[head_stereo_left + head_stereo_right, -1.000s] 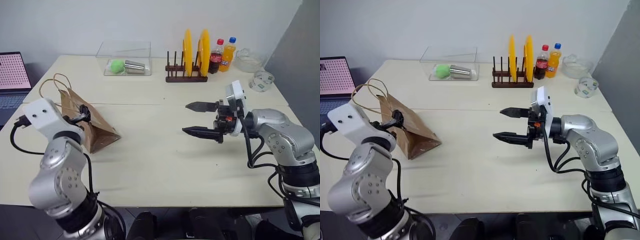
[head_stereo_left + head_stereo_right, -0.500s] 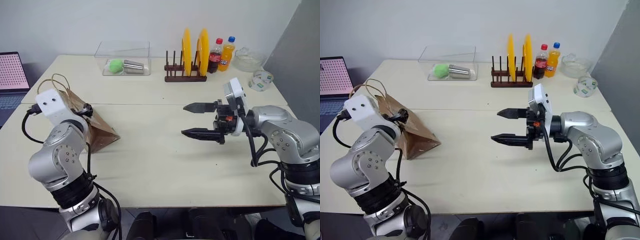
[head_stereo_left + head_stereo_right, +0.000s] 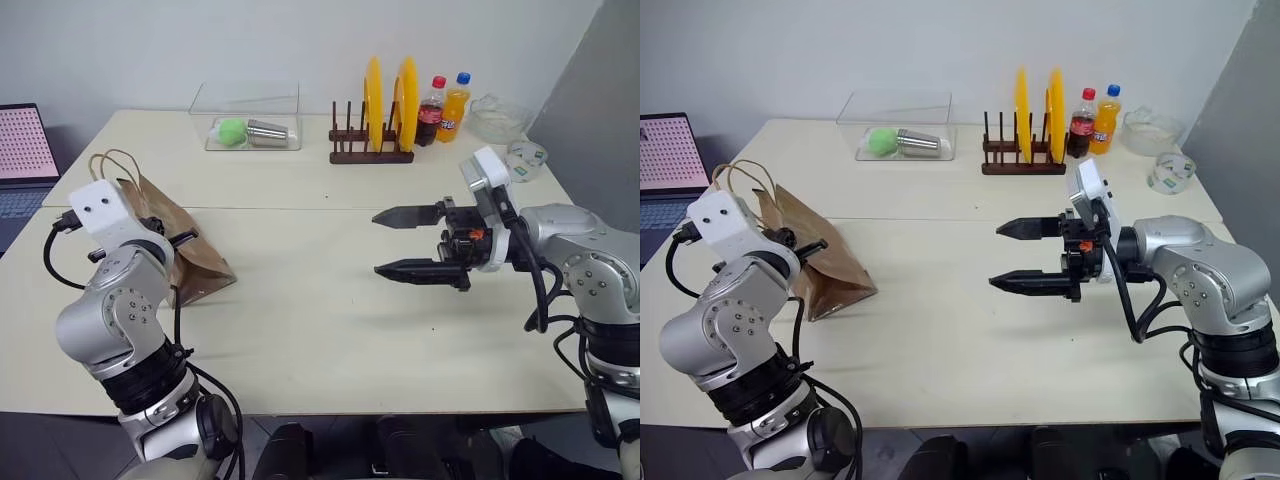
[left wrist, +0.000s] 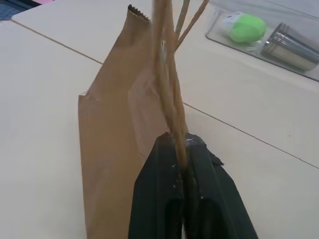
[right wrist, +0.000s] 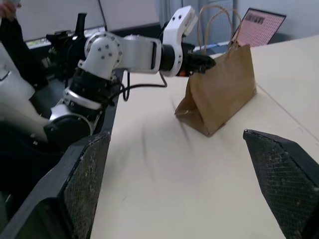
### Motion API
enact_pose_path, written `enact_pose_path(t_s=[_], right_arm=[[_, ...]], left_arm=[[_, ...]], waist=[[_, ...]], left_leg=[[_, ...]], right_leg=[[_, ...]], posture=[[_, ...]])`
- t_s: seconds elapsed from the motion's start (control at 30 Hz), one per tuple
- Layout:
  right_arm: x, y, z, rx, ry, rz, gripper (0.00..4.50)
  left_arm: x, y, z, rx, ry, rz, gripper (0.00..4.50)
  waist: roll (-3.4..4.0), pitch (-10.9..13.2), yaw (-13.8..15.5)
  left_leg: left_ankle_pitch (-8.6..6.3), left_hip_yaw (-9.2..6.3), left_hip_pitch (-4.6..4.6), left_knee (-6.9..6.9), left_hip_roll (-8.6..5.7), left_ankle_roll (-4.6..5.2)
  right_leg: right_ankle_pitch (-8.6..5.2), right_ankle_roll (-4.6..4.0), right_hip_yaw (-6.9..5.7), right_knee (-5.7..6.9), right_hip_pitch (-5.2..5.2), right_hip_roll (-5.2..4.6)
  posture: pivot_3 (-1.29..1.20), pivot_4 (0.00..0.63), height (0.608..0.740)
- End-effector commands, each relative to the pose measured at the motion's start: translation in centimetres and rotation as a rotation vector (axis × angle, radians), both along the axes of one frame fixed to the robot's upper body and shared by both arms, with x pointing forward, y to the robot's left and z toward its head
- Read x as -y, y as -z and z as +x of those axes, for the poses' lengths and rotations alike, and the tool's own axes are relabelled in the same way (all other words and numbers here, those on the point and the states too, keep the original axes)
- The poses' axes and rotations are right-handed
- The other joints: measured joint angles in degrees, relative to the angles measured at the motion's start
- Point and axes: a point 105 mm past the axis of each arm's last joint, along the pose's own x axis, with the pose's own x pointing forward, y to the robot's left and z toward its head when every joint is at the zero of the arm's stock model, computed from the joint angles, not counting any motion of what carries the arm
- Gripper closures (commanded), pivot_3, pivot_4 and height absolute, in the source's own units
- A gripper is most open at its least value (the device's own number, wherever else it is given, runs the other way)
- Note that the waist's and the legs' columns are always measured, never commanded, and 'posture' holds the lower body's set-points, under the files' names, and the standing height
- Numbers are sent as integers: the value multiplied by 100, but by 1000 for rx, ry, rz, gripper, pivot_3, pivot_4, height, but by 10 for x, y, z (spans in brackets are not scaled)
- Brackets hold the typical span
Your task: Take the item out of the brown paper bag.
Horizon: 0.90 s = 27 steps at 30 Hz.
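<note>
Pale table (image 3: pixel 320 330) against a white wall (image 3: pixel 150 40); left pincer (image 4: pixel 182 149) clamped on brown paper bag (image 3: pixel 195 250) handles (image 4: pixel 172 99), right pincer (image 3: pixel 405 242) wide.

Head stereo overhead, wrist cameras close

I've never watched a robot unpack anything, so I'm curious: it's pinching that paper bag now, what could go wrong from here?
Three risks, as guesses:
1. The left end effector is shut on the thin handles of the bag; a hard pull might tear them.
2. The bag looks pressed flat at the top, so the wide-open right end effector may struggle to get in.
3. The bag leans; pulling could tip it.
</note>
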Motion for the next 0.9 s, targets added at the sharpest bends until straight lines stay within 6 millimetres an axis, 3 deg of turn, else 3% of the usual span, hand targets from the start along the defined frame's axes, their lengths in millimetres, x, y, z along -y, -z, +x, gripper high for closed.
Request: enact_pose_path(t_s=[0.03, 0.37, 0.5, 0.63, 0.9], right_arm=[[-2, -2, -4, 74, -33, -37, 0], [1, -4, -2, 84, -2, -22, 0], [3, 0, -5, 64, 35, -9, 0], [5, 9, -8, 53, 96, -7, 0], [10, 32, -14, 101, 324, 39, 0]], left_arm=[[1, -14, -4, 51, -4, 18, 4476], [33, -55, 8, 160, 314, 102, 4476], [70, -68, 14, 139, 654, 126, 4476], [95, -74, 19, 111, 912, 203, 4476], [149, -83, 43, 153, 1506, 470, 4476]], waist=[[0, 0, -3], [-24, 18, -1], [-37, 29, 6], [-34, 32, -3], [-29, 42, 31]], left_leg=[[0, 0, 0, 0, 0, 0], [3, -3, -5, -1, 0, -8], [6, -8, -8, -1, 0, -12], [10, -6, -10, -2, -3, -20], [12, -5, -16, -7, -2, -20]], right_leg=[[0, 0, 0, 0, 0, 0], [2, -4, -2, 0, -5, 0], [2, -3, -8, 0, -6, -1], [1, -2, -7, -2, -8, -5], [-2, -1, -12, -5, -16, -4]], posture=[[0, 150, 740], [0, 150, 740], [0, 150, 740], [0, 150, 740], [0, 150, 740]])
